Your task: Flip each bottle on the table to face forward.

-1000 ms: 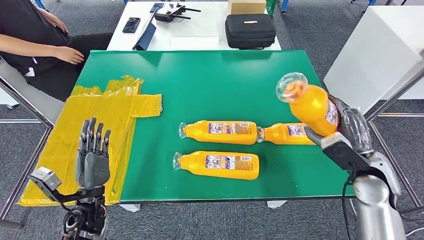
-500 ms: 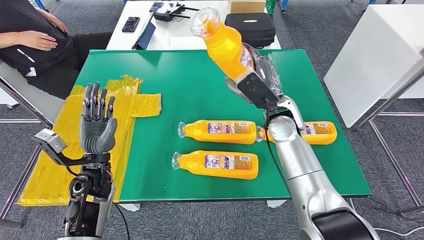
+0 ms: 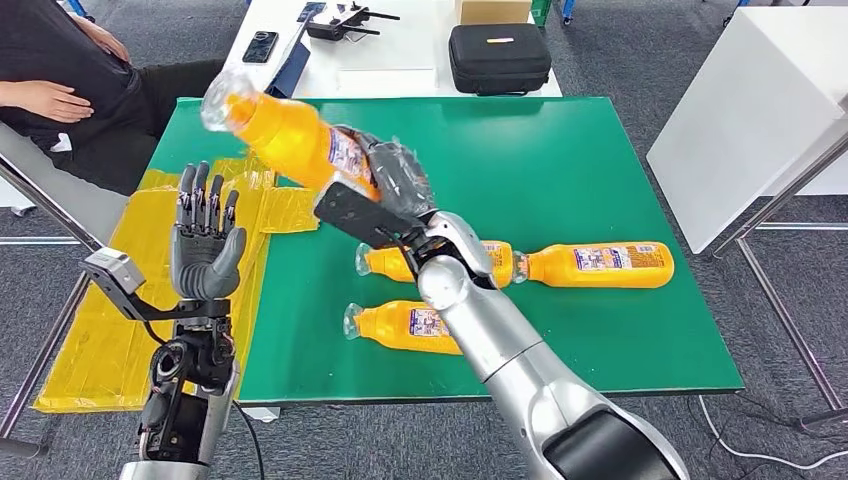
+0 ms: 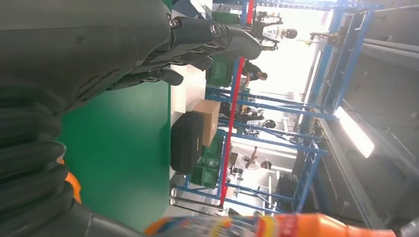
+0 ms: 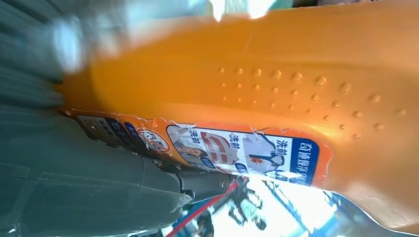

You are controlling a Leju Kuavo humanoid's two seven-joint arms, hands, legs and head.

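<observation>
My right hand [image 3: 385, 185] grips an orange bottle [image 3: 285, 135] and holds it in the air over the left part of the green table [image 3: 560, 150], its clear cap end pointing far left. Up close, the right wrist view has the same orange bottle [image 5: 276, 79] and its label against my right hand [image 5: 89, 182]. My left hand [image 3: 205, 240] is raised, upright and open with fingers apart, just left of the held bottle; the left wrist view has my left hand [image 4: 148, 44] empty. Three more orange bottles lie on the table: one [image 3: 595, 265] at the right, one [image 3: 400, 325] near the front, one [image 3: 385, 262] partly hidden by my arm.
Yellow plastic sheets [image 3: 130, 290] cover the table's left edge. A person [image 3: 60, 90] sits at the far left. Behind stands a white table [image 3: 400, 50] with a black case [image 3: 498, 58], a phone and a controller. A white cabinet [image 3: 760, 110] stands to the right.
My right arm swung the held bottle from the table's right side across to the left, above the yellow sheets. My left hand rose. The person's hand moved.
</observation>
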